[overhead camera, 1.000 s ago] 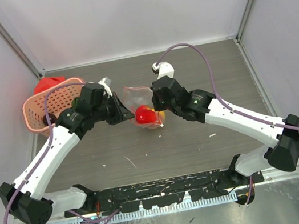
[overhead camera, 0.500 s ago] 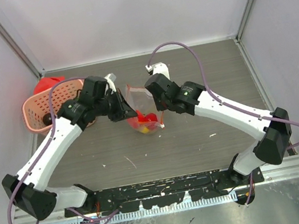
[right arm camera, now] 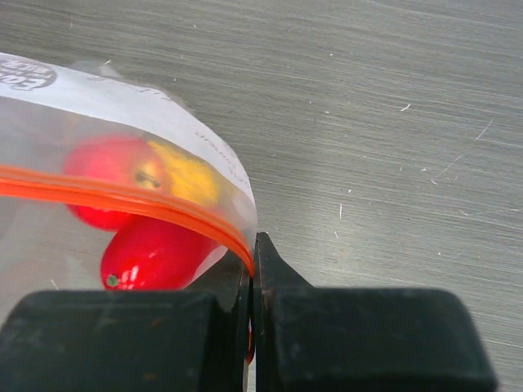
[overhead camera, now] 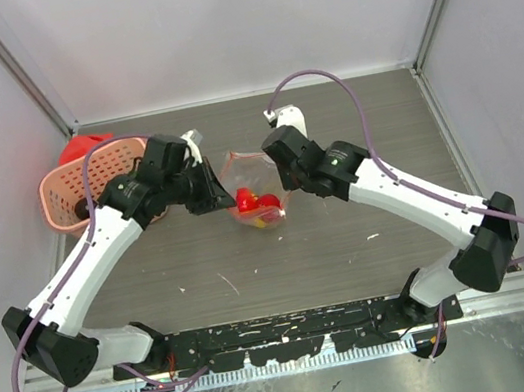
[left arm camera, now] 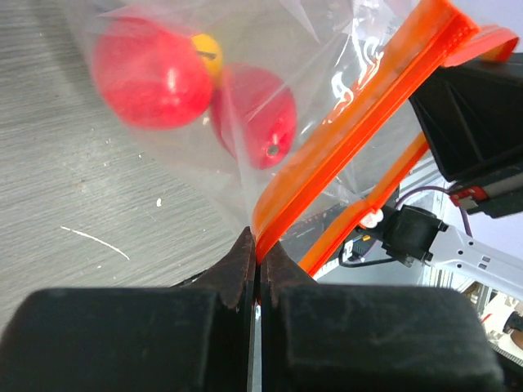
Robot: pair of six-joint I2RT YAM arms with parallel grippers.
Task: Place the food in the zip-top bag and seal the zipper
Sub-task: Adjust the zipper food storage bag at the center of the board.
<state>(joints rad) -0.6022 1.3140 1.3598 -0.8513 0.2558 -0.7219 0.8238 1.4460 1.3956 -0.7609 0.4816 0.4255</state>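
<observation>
pink basket (overhead camera: 67,195): far left of the counter (overhead camera: 350,231), red object (overhead camera: 82,144) just behind it, can't tell what
left gripper (overhead camera: 227,196): jaws pressed together on the left end of the zipper (left arm camera: 351,131), nipping one orange strip
zip-top bag (overhead camera: 247,166): mid-counter, strung by its mouth edge between the two arms; unclear if the bottom touches the counter
food (overhead camera: 254,202): inside the bag, low down; two red pieces (left arm camera: 151,73) and a yellow one (right arm camera: 186,175) visible through the plastic
zipper: left wrist view shows two orange strips running apart, not pressed together there
right gripper (overhead camera: 277,175): jaws clamped tight on the zipper's right end, at the bag's corner
</observation>
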